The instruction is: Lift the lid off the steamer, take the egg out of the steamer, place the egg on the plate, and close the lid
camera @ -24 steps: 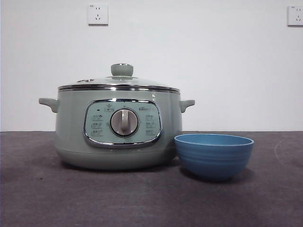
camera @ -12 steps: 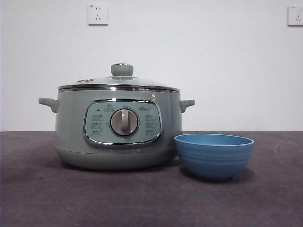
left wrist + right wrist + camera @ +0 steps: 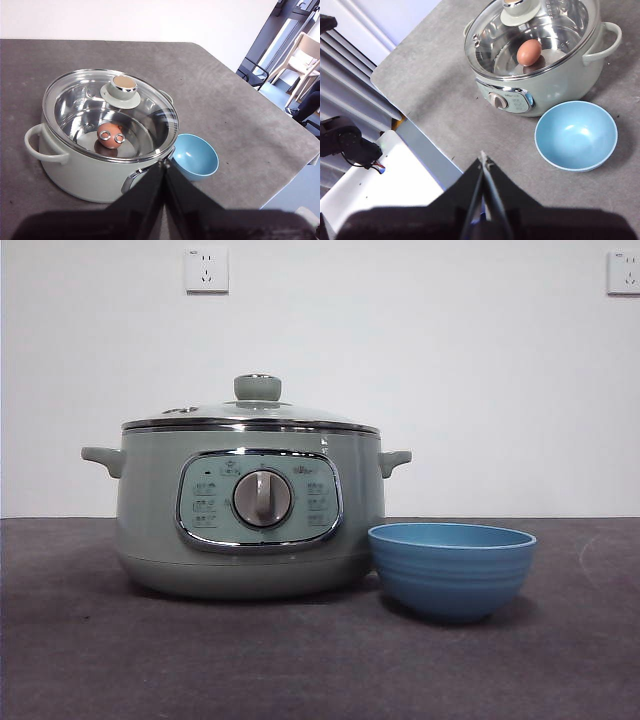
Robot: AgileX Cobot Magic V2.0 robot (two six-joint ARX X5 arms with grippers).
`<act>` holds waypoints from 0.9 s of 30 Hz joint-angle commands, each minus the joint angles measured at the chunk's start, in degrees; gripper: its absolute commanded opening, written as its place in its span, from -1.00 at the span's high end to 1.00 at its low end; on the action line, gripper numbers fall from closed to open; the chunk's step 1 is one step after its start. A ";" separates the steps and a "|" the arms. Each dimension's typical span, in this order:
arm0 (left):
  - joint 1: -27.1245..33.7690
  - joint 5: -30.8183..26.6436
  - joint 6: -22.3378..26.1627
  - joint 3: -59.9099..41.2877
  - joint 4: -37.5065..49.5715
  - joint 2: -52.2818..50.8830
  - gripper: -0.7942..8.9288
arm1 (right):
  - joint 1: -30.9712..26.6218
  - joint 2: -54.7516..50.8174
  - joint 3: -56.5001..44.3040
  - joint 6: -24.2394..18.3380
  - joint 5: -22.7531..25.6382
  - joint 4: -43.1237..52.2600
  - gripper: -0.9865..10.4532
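2 pincers at rest above the bench (image 3: pixel 300 670), neither at work: left pincer (image 3: pixel 164 167) with jaws pressed together on nothing, right pincer (image 3: pixel 484 160) likewise closed and empty, both high and well apart from the things, neither visible in the front view. Step in hand, as judged: the very 1st, lifting of the lid, not yet begun. Lid (image 3: pixel 250 418) seated flat on the steamer (image 3: pixel 250 540), chrome rim flush all round, pale green knob (image 3: pixel 257 387) upright at the centre and untouched. Egg (image 3: pixel 111 135) brown, lying on the steel floor inside the steamer, seen through the glass in both wrist views, hidden in the front view. Plate (image 3: pixel 452 570) empty, upright, just beside the steamer on the side of the control panel, parted from it by a narrow gap in the right wrist view. Next move, as judged: opening of 1 pincer, descent straight onto the knob, closure round it, then a level lift clear of the rim, with room kept for the other pincer to reach the egg. Count: 1 steamer, 1 lid, 1 knob, 1 egg, 1 plate, 1 silver dial (image 3: pixel 262 499), 2 side handles, 2 wall sockets (image 3: pixel 206 270), 2 pincers.
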 commanded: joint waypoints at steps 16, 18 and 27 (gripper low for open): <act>-2.25 0.39 -0.44 1.64 4.76 5.09 -0.27 | 0.15 -0.09 0.24 0.92 -0.04 1.62 -0.17; -3.37 0.37 -0.44 1.73 7.19 6.82 -0.27 | 0.15 -0.09 0.24 0.90 -0.02 1.66 -0.17; -11.58 -4.00 -0.46 5.05 15.78 19.82 -0.27 | 0.15 0.90 0.24 0.90 0.00 1.66 -0.17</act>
